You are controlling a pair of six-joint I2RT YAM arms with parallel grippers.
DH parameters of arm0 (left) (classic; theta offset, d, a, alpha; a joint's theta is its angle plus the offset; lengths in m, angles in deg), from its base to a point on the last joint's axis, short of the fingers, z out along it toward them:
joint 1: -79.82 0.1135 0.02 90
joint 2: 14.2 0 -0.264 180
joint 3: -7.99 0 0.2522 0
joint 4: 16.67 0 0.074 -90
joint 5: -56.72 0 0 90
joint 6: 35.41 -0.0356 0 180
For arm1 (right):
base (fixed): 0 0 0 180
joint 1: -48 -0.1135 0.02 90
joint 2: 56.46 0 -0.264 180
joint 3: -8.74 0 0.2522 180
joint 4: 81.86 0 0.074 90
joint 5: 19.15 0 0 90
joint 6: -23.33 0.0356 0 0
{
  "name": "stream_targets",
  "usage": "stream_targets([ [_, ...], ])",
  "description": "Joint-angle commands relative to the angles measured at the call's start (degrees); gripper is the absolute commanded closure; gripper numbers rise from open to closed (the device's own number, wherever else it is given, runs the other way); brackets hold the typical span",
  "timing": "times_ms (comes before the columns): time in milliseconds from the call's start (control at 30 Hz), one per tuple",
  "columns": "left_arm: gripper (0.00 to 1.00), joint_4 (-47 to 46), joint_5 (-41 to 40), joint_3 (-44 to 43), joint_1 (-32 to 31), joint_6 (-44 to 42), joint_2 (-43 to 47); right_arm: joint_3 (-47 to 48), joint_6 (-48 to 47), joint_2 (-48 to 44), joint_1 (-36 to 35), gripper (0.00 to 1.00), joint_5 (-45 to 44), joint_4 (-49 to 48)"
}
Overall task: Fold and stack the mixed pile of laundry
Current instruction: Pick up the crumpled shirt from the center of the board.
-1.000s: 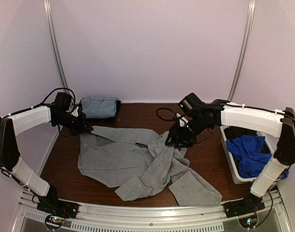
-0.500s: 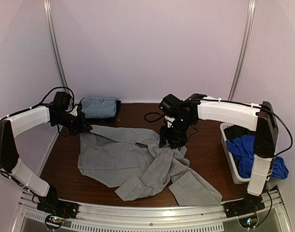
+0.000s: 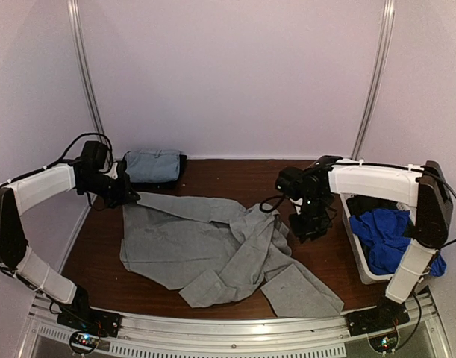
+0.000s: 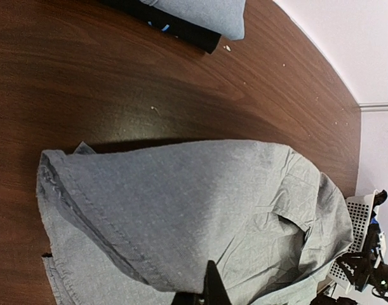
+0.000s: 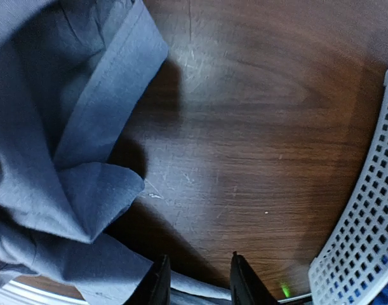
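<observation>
At the light grey woven shirt's far-left corner, the left gripper pinches the cloth. Beyond the shirt, one pale blue-grey garment lies folded on a dark piece. The shirt itself sprawls creased and unfolded. Just right of the shirt, the right gripper hangs with fingers parted, seemingly empty. Further right, soft royal-blue cloth waits in a white perforated plastic bin.

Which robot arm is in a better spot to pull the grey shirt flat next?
Probably left: the left gripper is shut on the grey shirt's far corner. The right gripper hangs open over the table beside the white bin.
</observation>
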Motion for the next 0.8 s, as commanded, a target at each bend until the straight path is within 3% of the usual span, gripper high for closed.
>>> stream_targets([
  [0,1.00,-1.7,1.8,0.6,0.3,-1.4,1.2,3.0,-0.8,-8.6,1.6,0.59,3.2,-4.9],
  [133,1.00,-1.8,2.4,0.8,0.0,-1.8,1.2,14.2,0.5,-4.8,-4.2,0.38,4.2,-4.8],
  [200,1.00,-1.8,2.4,1.0,0.0,-1.9,1.3,20.7,-1.5,0.9,-8.2,0.33,2.2,-2.3],
  [400,1.00,-2.0,2.2,1.0,0.0,-1.6,1.4,36.5,-2.2,14.6,-13.4,0.42,-2.0,4.8],
  [533,1.00,-2.2,2.0,1.1,0.0,-1.5,1.4,47.3,-2.2,23.4,-14.7,0.42,-8.7,11.9],
  [767,1.00,-2.3,1.7,1.5,0.0,-1.7,0.9,51.9,-3.3,29.8,-14.8,0.47,-16.7,15.6],
])
